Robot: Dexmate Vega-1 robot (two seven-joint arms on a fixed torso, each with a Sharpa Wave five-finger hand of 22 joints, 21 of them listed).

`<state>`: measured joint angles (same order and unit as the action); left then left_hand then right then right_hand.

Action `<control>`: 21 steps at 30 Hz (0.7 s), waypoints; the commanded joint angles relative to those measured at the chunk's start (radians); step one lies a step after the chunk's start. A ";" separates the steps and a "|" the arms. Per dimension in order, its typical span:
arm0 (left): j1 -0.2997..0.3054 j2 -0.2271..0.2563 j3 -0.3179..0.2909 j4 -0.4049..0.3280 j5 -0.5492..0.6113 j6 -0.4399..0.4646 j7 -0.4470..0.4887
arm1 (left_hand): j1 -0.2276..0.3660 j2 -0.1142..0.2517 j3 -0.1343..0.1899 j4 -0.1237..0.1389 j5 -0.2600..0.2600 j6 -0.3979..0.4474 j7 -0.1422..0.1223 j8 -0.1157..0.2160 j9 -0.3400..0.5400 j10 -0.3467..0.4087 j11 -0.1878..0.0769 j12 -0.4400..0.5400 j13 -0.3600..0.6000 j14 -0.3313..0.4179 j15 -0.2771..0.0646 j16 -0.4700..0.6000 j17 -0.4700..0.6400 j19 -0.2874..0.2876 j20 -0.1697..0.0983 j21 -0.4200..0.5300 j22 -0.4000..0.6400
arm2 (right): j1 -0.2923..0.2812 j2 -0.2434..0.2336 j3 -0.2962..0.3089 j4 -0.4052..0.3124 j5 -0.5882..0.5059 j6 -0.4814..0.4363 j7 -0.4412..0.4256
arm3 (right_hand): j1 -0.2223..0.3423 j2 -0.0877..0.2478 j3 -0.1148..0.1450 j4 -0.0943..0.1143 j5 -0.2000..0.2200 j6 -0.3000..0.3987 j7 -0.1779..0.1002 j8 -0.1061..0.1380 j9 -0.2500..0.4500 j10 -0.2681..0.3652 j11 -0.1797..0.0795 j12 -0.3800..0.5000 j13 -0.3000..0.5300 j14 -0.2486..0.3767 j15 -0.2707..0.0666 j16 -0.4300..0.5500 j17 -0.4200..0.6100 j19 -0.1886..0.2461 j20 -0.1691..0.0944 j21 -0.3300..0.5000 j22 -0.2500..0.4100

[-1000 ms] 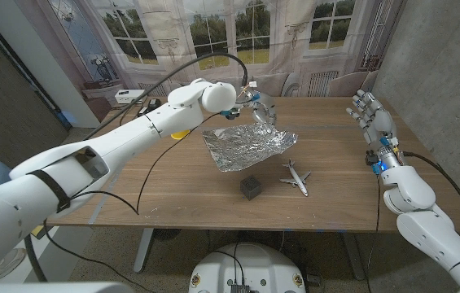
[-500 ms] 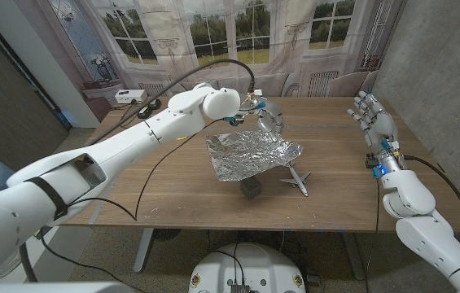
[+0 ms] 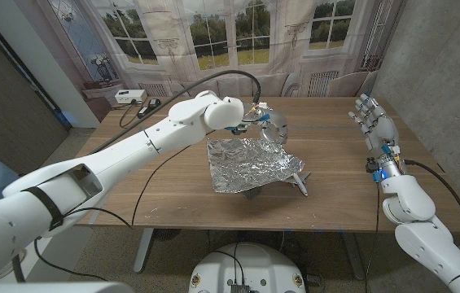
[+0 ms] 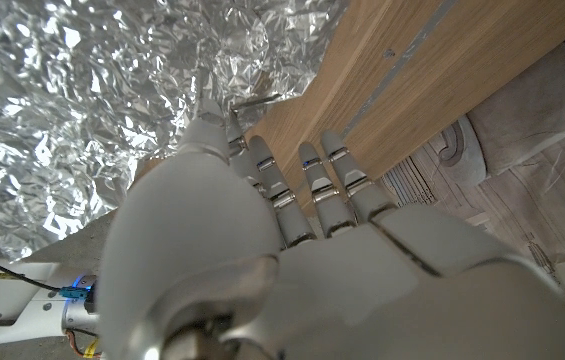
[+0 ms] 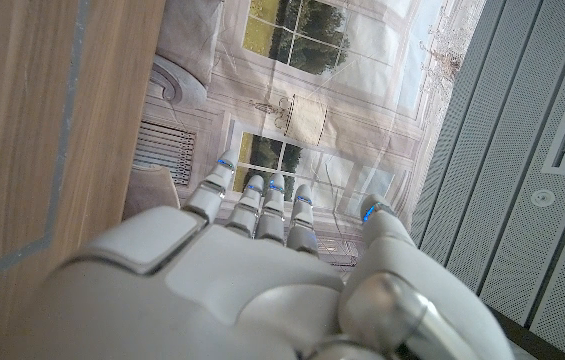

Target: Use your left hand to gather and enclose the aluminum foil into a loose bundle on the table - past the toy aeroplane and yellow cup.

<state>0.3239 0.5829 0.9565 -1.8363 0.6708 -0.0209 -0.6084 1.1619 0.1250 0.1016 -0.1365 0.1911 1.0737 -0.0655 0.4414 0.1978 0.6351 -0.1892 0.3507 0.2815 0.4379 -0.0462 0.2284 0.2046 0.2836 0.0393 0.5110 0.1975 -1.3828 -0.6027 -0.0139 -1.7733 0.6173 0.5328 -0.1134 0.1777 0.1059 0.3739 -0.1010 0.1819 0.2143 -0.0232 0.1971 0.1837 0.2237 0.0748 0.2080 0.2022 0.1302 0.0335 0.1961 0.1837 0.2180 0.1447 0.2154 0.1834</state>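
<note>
A crinkled sheet of aluminum foil (image 3: pixel 248 163) is held up over the wooden table (image 3: pixel 335 146) by my left hand. My left hand (image 3: pixel 269 126) is at the foil's far right corner; in the left wrist view its fingertips (image 4: pixel 224 112) meet at the edge of the foil (image 4: pixel 82 130) and pinch it. The toy aeroplane (image 3: pixel 300 180) sits at the foil's near right edge, partly covered. My right hand (image 3: pixel 374 122) is raised over the table's right side, fingers apart and holding nothing; it also appears as my right hand (image 5: pixel 242 290) in its wrist view.
A small black cube (image 3: pixel 251 193) peeks out under the foil's near edge. A white box (image 3: pixel 127 96) and a dark object (image 3: pixel 151 103) sit at the table's far left. A black cable (image 3: pixel 144 191) loops from my left arm over the table.
My left hand has moved right and the foil has moved with it, right and nearer. The sheet now covers the black cube and reaches the aeroplane.
</note>
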 commanded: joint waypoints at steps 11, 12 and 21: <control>0.052 -0.008 0.005 -0.005 0.120 0.000 -0.026 | 0.002 -0.010 0.010 -0.004 0.000 0.072 0.000 0.062 0.015 0.010 -0.001 -0.007 0.003 -0.003 -0.152 -0.006 0.001 0.000 0.001 0.004 0.002 | 0.004 0.004 -0.011 0.006 0.000 -0.002 0.009 | -0.005 -0.004 0.003 0.001 0.002 0.011 0.001 -0.003 0.003 0.009 0.002 0.000 0.002 0.009 0.001 0.003 0.004 0.007 -0.005 0.001 0.004; 0.052 -0.010 0.006 0.000 0.119 -0.002 -0.028 | 0.002 -0.011 0.010 -0.004 0.000 0.072 0.000 0.062 0.014 0.010 0.000 -0.007 0.003 -0.004 -0.152 -0.006 0.001 0.000 0.001 0.004 0.002 | 0.004 0.004 -0.010 0.006 -0.001 -0.003 0.008 | -0.005 -0.004 0.003 0.001 0.002 0.011 0.001 -0.003 0.003 0.009 0.002 0.000 0.002 0.009 0.001 0.003 0.004 0.008 -0.005 0.001 0.004; 0.040 -0.029 0.019 0.039 0.107 -0.023 -0.058 | 0.001 -0.013 0.013 -0.004 0.000 0.074 -0.002 0.059 0.010 0.010 0.002 -0.010 0.005 -0.005 -0.151 -0.007 0.001 -0.002 0.001 0.004 0.002 | 0.004 0.007 -0.011 0.010 -0.002 0.001 0.005 | -0.007 -0.004 0.003 0.002 0.002 0.012 0.000 -0.003 0.003 0.008 0.003 0.000 0.002 0.010 0.001 0.003 0.004 0.007 -0.005 0.001 0.004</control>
<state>0.3687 0.5716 0.9612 -1.8309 0.7712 -0.0244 -0.6398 1.1528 0.1158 0.1102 -0.1366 0.1910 1.0751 -0.0641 0.4414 0.1978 0.6350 -0.1891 0.3429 0.2815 0.4379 -0.0462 0.2206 0.2047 0.2837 0.0393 0.5110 0.1975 -1.3806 -0.5990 -0.0229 -1.7687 0.6169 0.5338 -0.1053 0.1736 0.1018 0.3739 -0.1010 0.1819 0.2143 -0.0232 0.1971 0.1838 0.2236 0.0748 0.2080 0.2022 0.1302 0.0335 0.1961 0.1836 0.2180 0.1447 0.2153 0.1834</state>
